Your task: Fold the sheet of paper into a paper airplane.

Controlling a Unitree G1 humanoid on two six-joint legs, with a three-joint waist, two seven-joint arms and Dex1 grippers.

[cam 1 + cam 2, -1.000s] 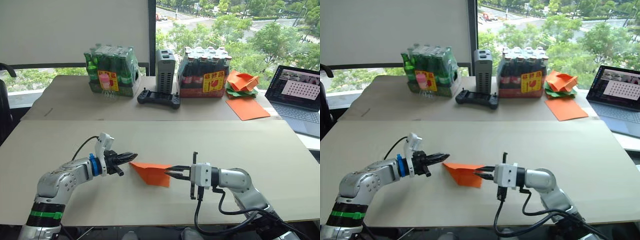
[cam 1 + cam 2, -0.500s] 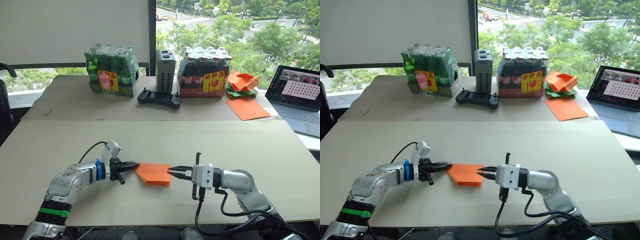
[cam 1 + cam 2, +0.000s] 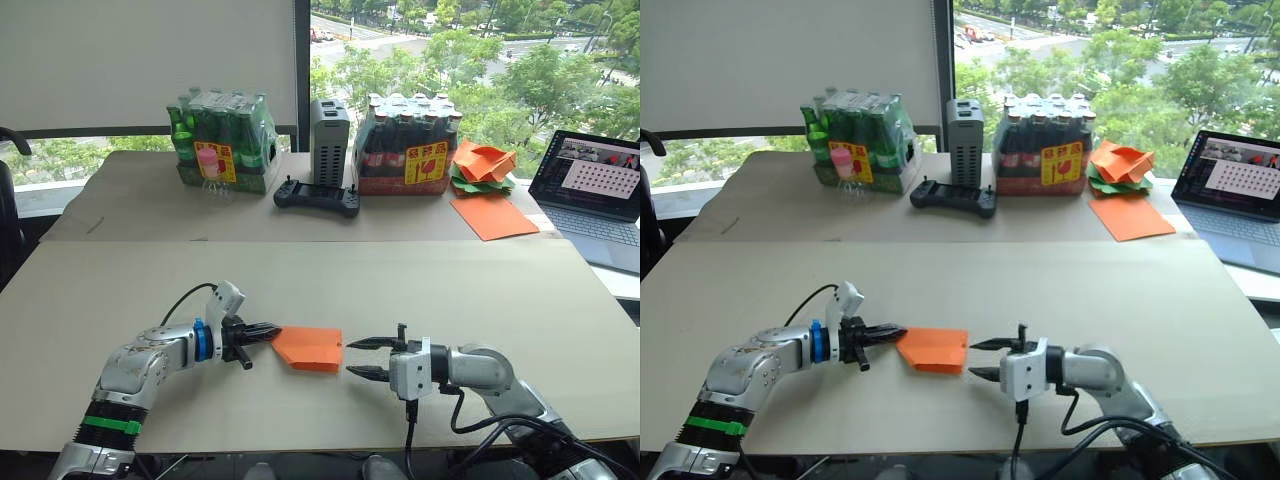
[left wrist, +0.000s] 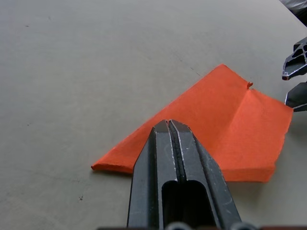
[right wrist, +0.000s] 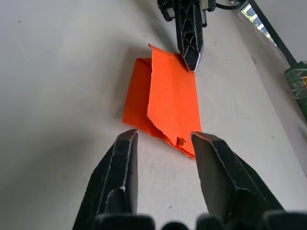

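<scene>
L gripper (image 3: pixel 272 332) on sheet of paper (image 3: pixel 309 348)

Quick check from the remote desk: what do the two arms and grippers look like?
Both arms are silver-grey metal. Left gripper: two black fingers, blue ring, white block behind, green forearm band, black cable. Right gripper: black fingers on a white block, black cables trailing.

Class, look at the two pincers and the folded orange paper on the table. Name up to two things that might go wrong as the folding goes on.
1. The left pincer is shut and pins the folded orange paper at its pointed end alone, so the paper might pivot or slide if nudged.
2. The right pincer is open and close to the paper's blunt end without touching it; closing there might catch only the ragged top layer and spoil the creases.
</scene>
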